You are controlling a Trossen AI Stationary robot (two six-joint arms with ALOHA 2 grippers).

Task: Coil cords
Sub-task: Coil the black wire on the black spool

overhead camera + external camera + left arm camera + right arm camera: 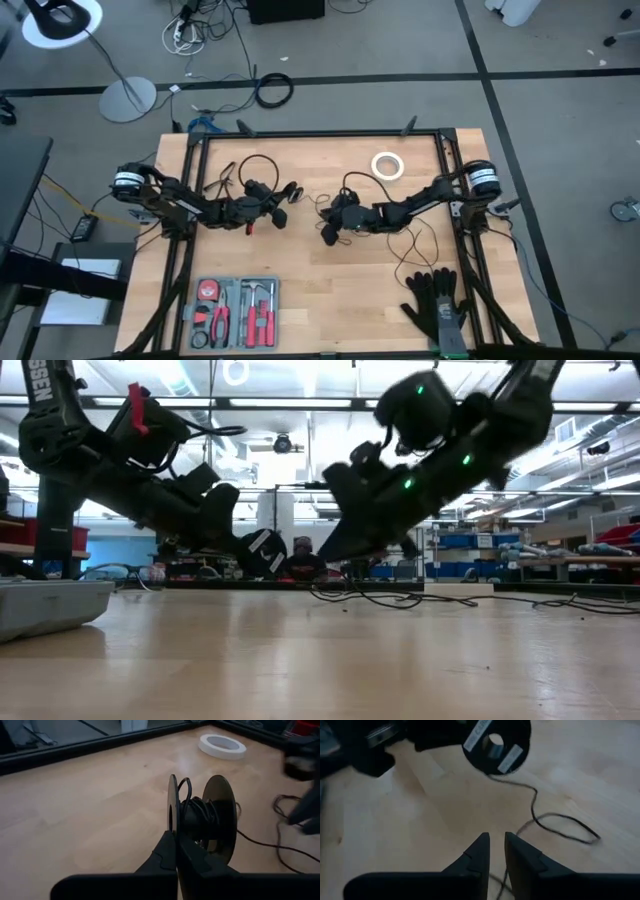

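Left pincer (176,845) clamps the spool (200,817) rim — cord (555,817) trails toward the slightly parted right pincer (496,845).

White letters "SSEN" on arm (45,420); spool labels unreadable

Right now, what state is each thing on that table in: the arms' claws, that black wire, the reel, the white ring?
Left gripper: shut on the spool's flange.
Spool: held up, partly wound with cord.
Cord: slack, trailing in loose loops on the table.
Right gripper: fingers narrowly apart, nothing visibly between them.
Tape ring: lying flat, untouched.
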